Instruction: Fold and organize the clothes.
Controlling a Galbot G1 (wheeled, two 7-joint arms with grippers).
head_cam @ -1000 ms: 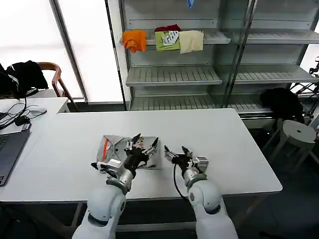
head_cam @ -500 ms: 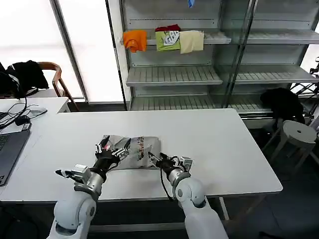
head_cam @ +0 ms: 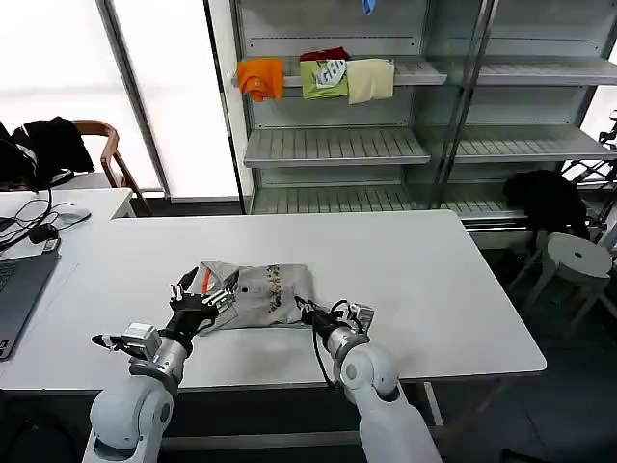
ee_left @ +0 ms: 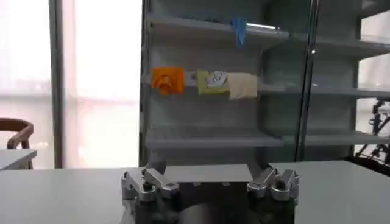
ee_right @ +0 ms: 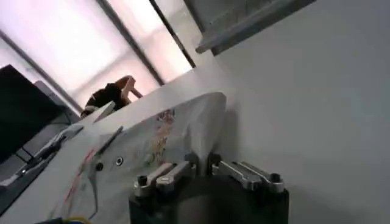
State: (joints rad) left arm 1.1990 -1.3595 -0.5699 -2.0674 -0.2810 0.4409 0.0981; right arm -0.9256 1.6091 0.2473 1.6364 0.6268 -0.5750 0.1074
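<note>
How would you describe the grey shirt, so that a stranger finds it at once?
On the white table, about midway between its front and back edges, lies a folded light grey shirt between the left gripper and right gripper. Unlike the bright clothes on the shelf, it bears a small multicoloured print.

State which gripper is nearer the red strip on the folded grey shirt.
Left. The left gripper sits at the shirt's left end, right by the red strip. The right gripper is at the shirt's opposite, right edge, a shirt-width away from the strip.
</note>
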